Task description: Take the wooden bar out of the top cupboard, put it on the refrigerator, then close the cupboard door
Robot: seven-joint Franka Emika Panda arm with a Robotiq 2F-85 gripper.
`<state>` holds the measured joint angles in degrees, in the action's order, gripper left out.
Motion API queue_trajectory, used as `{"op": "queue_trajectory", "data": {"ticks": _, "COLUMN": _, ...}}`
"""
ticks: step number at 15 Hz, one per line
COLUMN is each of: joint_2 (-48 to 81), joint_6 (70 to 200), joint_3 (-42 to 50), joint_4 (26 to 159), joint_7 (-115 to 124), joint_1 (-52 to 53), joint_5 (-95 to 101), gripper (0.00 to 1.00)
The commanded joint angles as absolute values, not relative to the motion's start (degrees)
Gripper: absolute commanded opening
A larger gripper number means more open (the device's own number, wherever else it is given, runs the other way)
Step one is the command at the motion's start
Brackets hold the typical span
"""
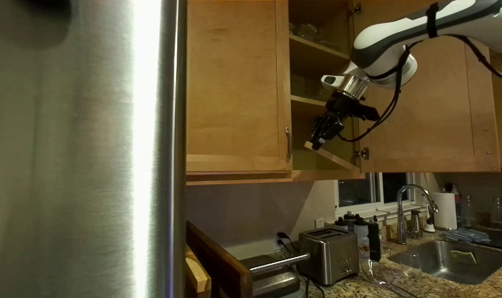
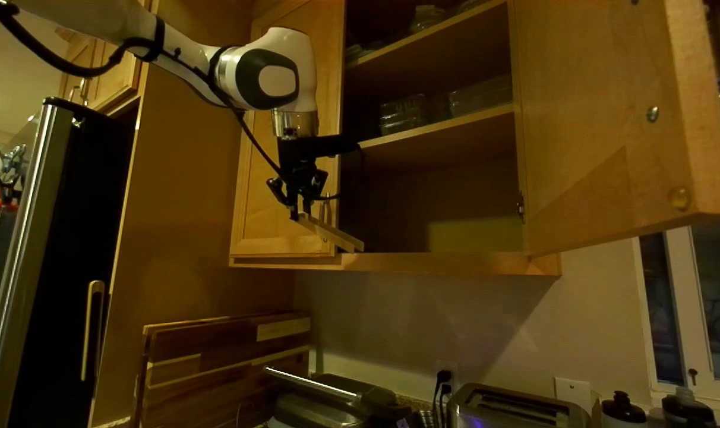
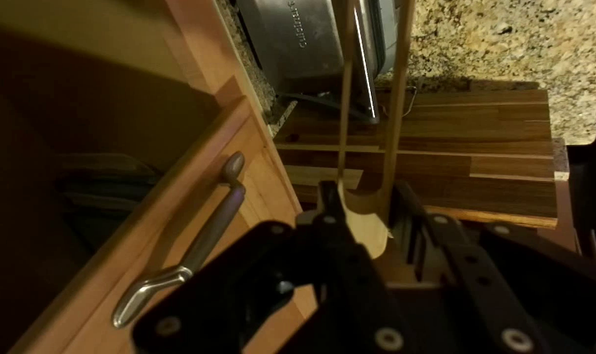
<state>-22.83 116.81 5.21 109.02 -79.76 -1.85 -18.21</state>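
Note:
My gripper (image 1: 317, 142) is shut on one end of the wooden bar (image 1: 336, 158). In both exterior views the gripper (image 2: 300, 211) is in front of the top cupboard (image 2: 437, 262), and the pale bar (image 2: 335, 233) slopes down from the fingers, its far end near the cupboard's lower edge. In the wrist view the bar (image 3: 397, 98) runs up from between the fingertips (image 3: 367, 194) as two long rails with a pale end. The cupboard door (image 2: 609, 131) (image 1: 425, 111) stands wide open at one side; it also shows behind the arm. The refrigerator (image 1: 85, 149) also appears at a frame edge (image 2: 57, 255).
A closed neighbouring door (image 2: 283, 196) with a metal handle (image 3: 209, 231) is close beside the gripper. Glass containers (image 2: 404, 114) sit on a shelf. Below are wooden boards (image 2: 229, 365), a steel grill (image 3: 298, 44), a toaster (image 1: 329, 256), bottles (image 1: 362, 240) and a sink (image 1: 454, 269).

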Motion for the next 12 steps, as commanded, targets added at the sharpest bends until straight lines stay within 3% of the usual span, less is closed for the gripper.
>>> {"op": "queue_trajectory", "data": {"ticks": 1, "joint_2": -23.25, "joint_6": 116.89, "joint_3": 6.77, "joint_4": 109.38, "joint_7": -79.08, "joint_1": 0.32, "joint_5": -17.26, "gripper": 0.29}}
{"op": "queue_trajectory", "data": {"ticks": 7, "joint_2": -23.47, "joint_6": 116.93, "joint_3": 6.85, "joint_4": 109.84, "joint_7": -79.07, "joint_1": 0.35, "joint_5": -17.26, "gripper": 0.29}}
{"op": "queue_trajectory", "data": {"ticks": 8, "joint_2": -23.93, "joint_6": 115.94, "joint_3": 6.89, "joint_4": 110.42, "joint_7": -79.69, "joint_1": 0.85, "joint_5": -17.84, "gripper": 0.07}}
{"op": "queue_trajectory", "data": {"ticks": 12, "joint_2": -25.3, "joint_6": 110.9, "joint_3": 7.63, "joint_4": 112.07, "joint_7": -81.91, "joint_1": 4.94, "joint_5": -24.19, "gripper": 0.07}}
